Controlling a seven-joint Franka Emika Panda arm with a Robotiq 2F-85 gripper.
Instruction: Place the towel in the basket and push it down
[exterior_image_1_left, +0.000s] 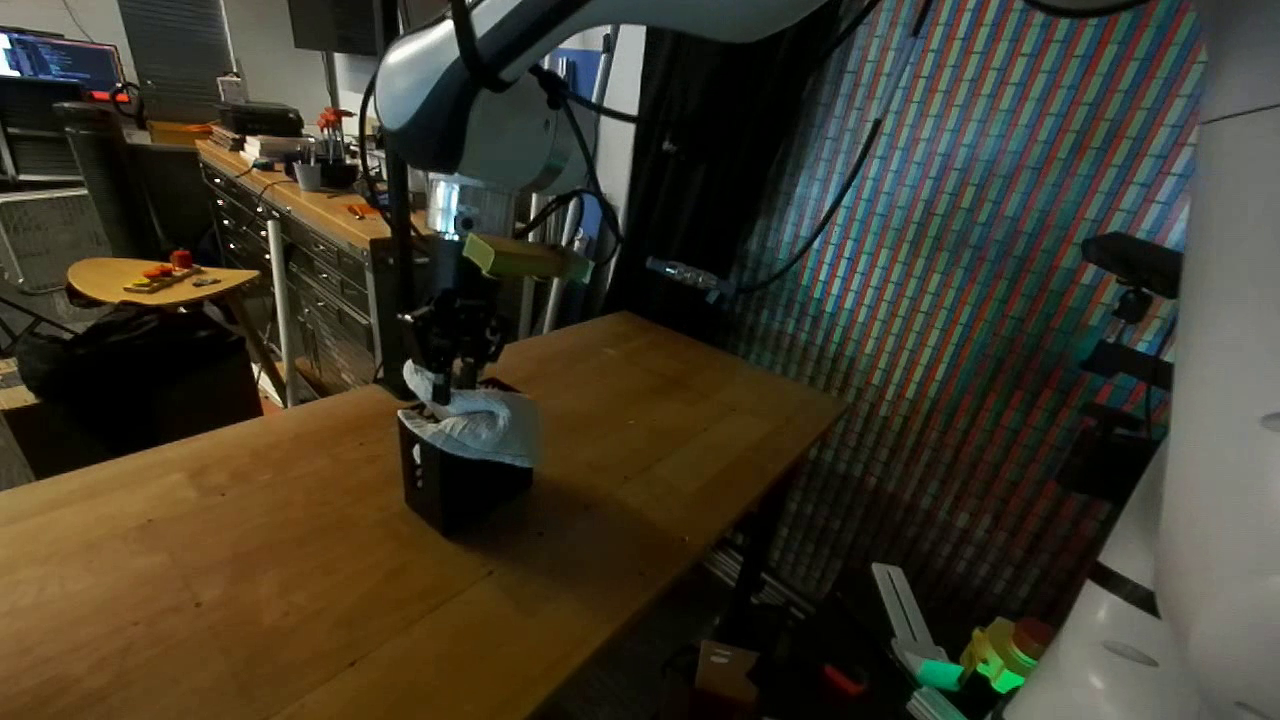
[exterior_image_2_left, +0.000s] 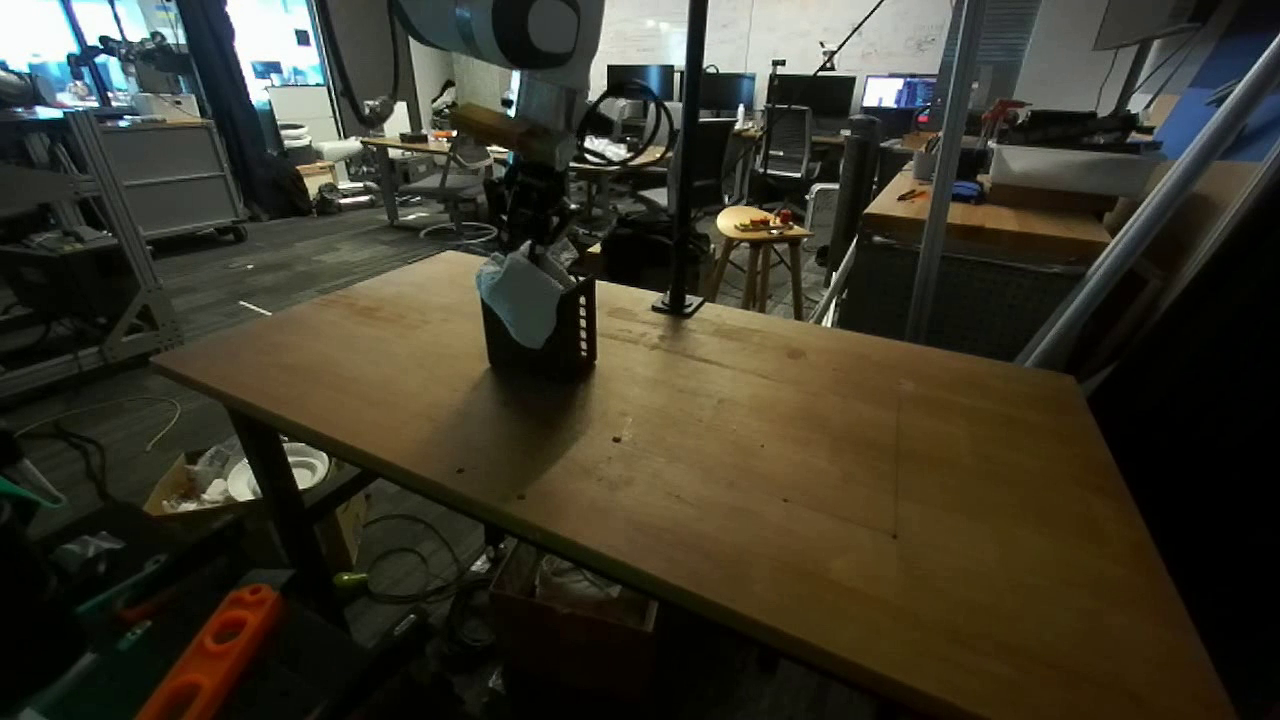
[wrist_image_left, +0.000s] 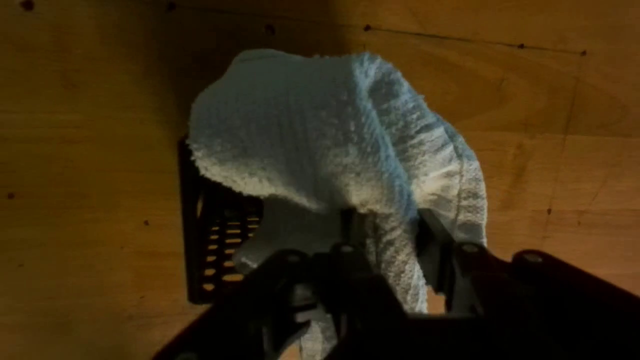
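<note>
Wrist view, your pincer stood partly spread around a fold of the towel, which hung over the basket beneath it, dark-dotted wooden tabletop below, in an exterior view stool, monitors beyond it.

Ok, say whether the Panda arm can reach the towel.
Likely yes: the claw is at the towel, with part of it between the parted fingers, and nothing visible blocks it.

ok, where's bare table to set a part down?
In an exterior view: biggest bare patch is table right of the basket, bordered by the black pole and right edge; smaller one left, out to the corner. Crowded: the basket's top, towel over its rim, gripper at the cloth.
</note>
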